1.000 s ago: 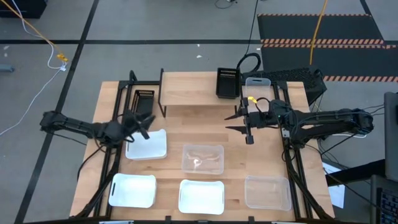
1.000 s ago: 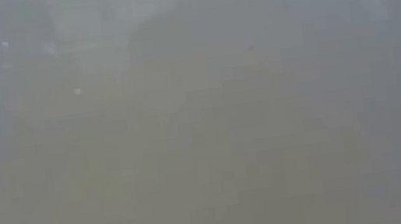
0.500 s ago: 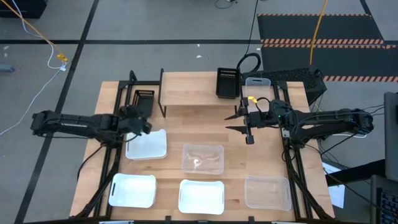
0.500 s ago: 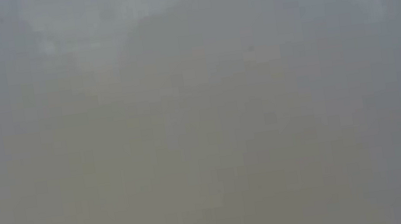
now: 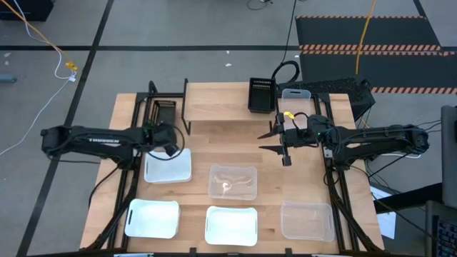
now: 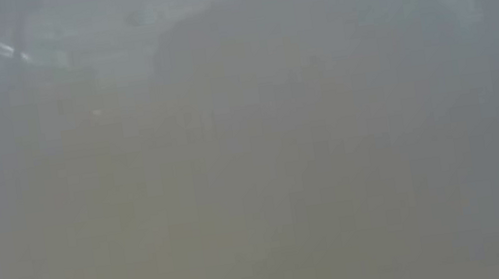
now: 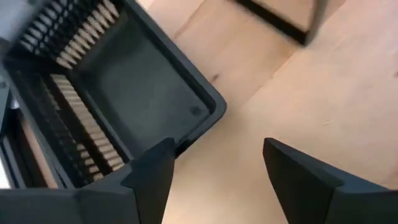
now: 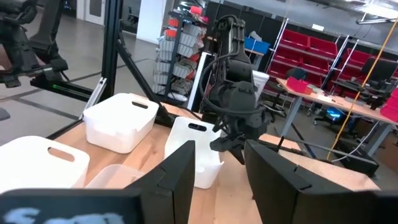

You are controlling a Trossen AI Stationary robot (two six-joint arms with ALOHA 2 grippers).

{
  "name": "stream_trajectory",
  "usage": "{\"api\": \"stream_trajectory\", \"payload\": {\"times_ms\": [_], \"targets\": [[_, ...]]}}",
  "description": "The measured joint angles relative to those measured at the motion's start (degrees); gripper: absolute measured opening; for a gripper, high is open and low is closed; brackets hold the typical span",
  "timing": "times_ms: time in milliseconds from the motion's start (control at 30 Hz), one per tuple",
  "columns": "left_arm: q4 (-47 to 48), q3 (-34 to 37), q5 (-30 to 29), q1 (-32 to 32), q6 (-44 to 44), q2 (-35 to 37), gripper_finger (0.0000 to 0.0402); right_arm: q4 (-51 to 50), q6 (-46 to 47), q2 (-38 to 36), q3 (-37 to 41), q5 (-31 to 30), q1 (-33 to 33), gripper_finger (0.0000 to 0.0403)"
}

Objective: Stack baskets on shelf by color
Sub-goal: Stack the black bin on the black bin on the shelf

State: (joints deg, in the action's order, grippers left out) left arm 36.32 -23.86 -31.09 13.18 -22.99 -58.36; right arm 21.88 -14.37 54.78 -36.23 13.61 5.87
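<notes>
The shelf (image 5: 221,106) stands at the table's far edge. On it sits a black slatted basket (image 5: 262,95) and, to the shelf's right, on the table, a clear basket (image 5: 295,96). Another black basket (image 5: 165,113) (image 7: 112,93) rests on the table left of the shelf. My left gripper (image 5: 171,147) (image 7: 214,146) is open and tipped down just near of that basket's corner, over bare wood. My right gripper (image 5: 261,141) (image 8: 217,155) is open, level and empty, raised near the shelf's right half. White baskets (image 5: 168,165) (image 5: 152,218) (image 5: 230,225) and clear baskets (image 5: 232,182) (image 5: 307,220) stand on the table.
Black frame bars (image 5: 152,89) rise around the left black basket and along both table sides. Bare wood lies between the shelf and the middle clear basket. In the right wrist view the left arm (image 8: 236,99) shows beyond the white baskets (image 8: 118,121).
My left arm has stretched out straighter. Its gripper has moved lower and has tipped downward beside the left black basket. No basket has moved.
</notes>
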Motion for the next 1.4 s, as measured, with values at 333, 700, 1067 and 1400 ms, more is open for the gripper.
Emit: {"api": "stream_trajectory", "payload": {"times_ms": [333,700,1067,1400], "targets": [[-0.7,0.0,3.1,7.3,0.4,-2.5,0.0157,-0.3,0.2,0.0,0.0,0.0,0.0,0.0131],[-1.8,-0.3,7.0,8.3,1.3,-1.2,0.0008,-0.3,0.9,0.0,0.0,0.0,0.0,0.0131],[8.9,-13.2,8.3,6.2,1.8,4.2,0.0009,-0.5,0.8,0.0,0.0,0.0,0.0,0.0131],[5.9,-9.7,9.0,8.3,8.9,1.0,0.0153,-1.7,0.2,0.0,0.0,0.0,0.0,0.0131]]}}
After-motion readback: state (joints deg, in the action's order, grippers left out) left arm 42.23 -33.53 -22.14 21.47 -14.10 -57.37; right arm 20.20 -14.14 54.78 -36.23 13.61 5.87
